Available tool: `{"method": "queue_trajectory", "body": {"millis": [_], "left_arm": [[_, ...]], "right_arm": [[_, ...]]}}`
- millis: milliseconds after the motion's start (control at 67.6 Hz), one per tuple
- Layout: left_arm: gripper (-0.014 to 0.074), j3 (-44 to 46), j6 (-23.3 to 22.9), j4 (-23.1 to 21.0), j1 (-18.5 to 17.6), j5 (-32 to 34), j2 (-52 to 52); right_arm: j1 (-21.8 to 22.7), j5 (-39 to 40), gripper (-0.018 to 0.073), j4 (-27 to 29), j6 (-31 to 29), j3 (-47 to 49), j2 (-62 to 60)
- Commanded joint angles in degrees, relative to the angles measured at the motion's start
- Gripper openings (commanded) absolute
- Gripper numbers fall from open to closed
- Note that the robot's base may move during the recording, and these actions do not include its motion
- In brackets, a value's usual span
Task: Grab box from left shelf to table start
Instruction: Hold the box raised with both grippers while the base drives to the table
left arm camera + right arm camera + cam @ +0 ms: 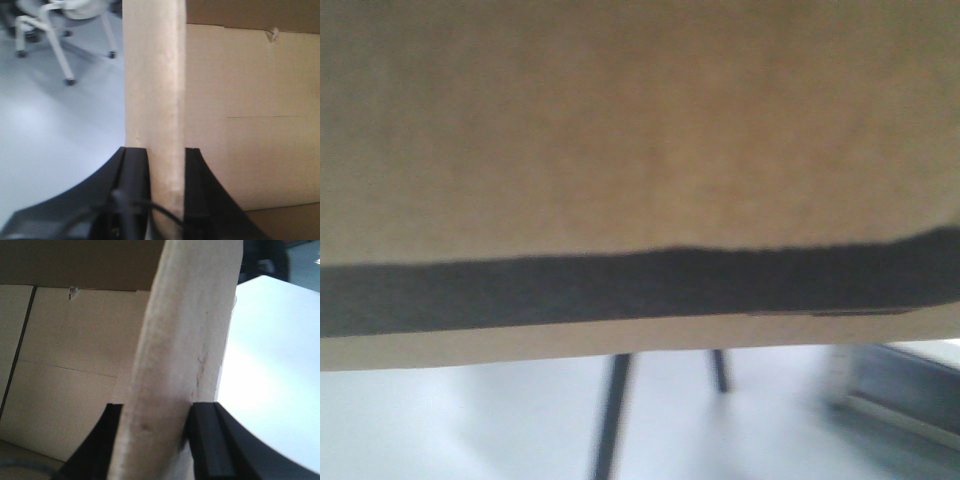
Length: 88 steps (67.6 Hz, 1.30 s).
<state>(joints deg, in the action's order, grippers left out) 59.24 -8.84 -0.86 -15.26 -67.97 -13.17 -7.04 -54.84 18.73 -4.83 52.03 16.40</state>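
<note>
The brown cardboard box point(640, 130) fills the upper front view very close up, with a black printed band along its lower side. In the left wrist view my left gripper point(166, 152) is shut on an upright cardboard wall of the box point(155, 85), one black finger point(135, 167) on each face. My right gripper point(155, 407) is shut the same way on another upright wall of the box point(185, 330). The box's inner panels show beside both walls. The white table point(270, 370) lies just right of the box in the right wrist view.
Under the box, the front view shows pale floor with thin black legs point(612, 415) and a silver-grey metal ledge point(900, 395) at the lower right; I cannot tell whether it is the left shelf. A white wheeled chair point(60, 30) stands on the floor in the left wrist view.
</note>
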Motion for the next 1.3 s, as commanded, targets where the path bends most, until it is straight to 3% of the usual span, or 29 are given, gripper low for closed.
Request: {"method": "queue_trajectory", "body": {"millis": [0,1288], "left_arm": [[-0.0092,2.03,-0.45,-0.89,-0.49,9.89,-0.37],[-0.0092,2.03,-0.45,-0.89,-0.49,9.89,-0.37]], "right_arm": [[0.26,7.96,0.0059,-2.85,-0.76,1.55,0.85],[0.26,7.96,0.0059,-2.85,-0.76,1.55,0.85]]}}
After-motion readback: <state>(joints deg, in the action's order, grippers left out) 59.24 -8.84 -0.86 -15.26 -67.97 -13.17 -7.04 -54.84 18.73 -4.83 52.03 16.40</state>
